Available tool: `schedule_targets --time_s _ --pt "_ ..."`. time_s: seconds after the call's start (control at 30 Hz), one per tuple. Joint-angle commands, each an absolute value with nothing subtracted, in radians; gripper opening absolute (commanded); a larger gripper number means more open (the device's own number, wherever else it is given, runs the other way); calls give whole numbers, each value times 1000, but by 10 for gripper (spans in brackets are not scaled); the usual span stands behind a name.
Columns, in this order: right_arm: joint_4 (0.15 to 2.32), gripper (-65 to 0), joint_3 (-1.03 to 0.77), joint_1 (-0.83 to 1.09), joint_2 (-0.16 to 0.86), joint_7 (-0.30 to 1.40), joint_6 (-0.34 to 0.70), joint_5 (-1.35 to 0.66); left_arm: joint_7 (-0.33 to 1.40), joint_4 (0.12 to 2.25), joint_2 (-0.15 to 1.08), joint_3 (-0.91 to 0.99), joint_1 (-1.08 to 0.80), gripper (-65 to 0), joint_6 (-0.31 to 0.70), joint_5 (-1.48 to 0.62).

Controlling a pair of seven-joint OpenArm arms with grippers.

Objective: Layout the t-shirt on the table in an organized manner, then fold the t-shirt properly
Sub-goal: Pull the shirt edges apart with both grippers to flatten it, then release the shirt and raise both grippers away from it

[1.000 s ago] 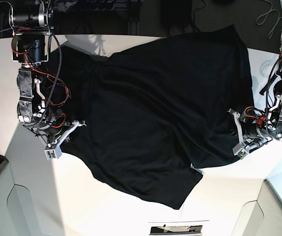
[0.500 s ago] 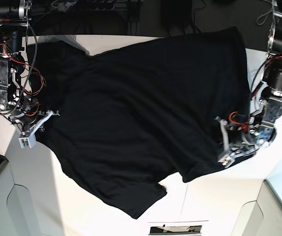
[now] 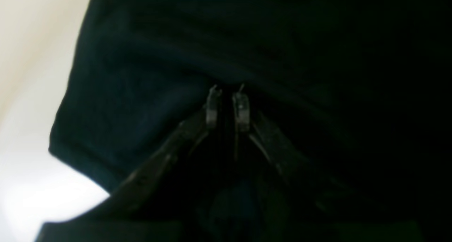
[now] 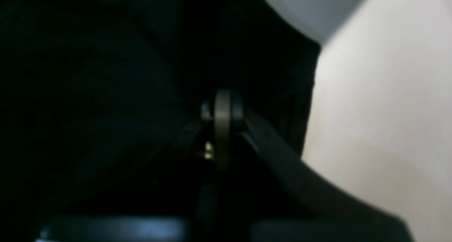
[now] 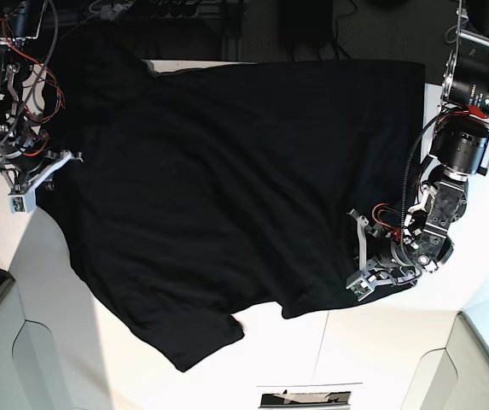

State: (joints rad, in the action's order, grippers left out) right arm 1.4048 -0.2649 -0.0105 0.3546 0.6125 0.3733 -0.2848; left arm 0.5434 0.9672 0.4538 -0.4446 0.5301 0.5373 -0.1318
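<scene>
The black t-shirt (image 5: 227, 188) lies spread across the white table (image 5: 329, 350), stretched between the two pincers gripping opposite edges.

The white table (image 5: 381, 350) bears the spread black t-shirt (image 5: 227, 188).

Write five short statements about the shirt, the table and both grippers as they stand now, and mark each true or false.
1. The shirt is black. True.
2. The shirt lies folded into a neat small rectangle. False: it is spread wide across the table, unfolded.
3. The left gripper is shut on the shirt's edge. True: in the left wrist view its fingers pinch dark fabric.
4. The right gripper hangs open, well clear of the shirt. False: it is shut at the shirt's opposite edge, on the fabric.
5. The shirt covers the whole table. False: bare white shows along the near edge in the base view.
</scene>
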Motion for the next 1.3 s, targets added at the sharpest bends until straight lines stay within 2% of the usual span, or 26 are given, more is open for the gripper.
schedule_targets --time_s 0.0,0.23,0.4,0.47,0.57,0.73,0.9,1.17,1.27 --pt "1427 -650 -276 1 368 636 370 -274 520 966 466 -437 564 -591 514 -122" --pt "1469 -650 -293 34 369 691 362 -274 368 870 466 -439 568 -591 505 -2" --pt "1522 -650 -337 15 368 683 363 -360 388 872 477 -439 583 -591 399 -14" --pt "1570 -650 -340 7 369 702 363 -379 411 906 502 -439 594 -591 435 -85" --pt "1626 -650 -339 9 368 724 363 -379 493 1019 557 -439 595 -590 568 -253" --pt "1649 -650 -339 10 368 769 364 -435 634 1181 644 -439 588 -590 612 -478" --pt "1648 -650 -333 47 364 808 434 -554 741 1225 682 -439 507 -590 657 -613" --pt "1549 -650 -291 61 364 805 435 -550 647 1143 634 -439 347 -593 659 -486" --pt "1472 -650 -287 58 364 804 460 -550 640 1056 603 -439 347 -647 658 -466"
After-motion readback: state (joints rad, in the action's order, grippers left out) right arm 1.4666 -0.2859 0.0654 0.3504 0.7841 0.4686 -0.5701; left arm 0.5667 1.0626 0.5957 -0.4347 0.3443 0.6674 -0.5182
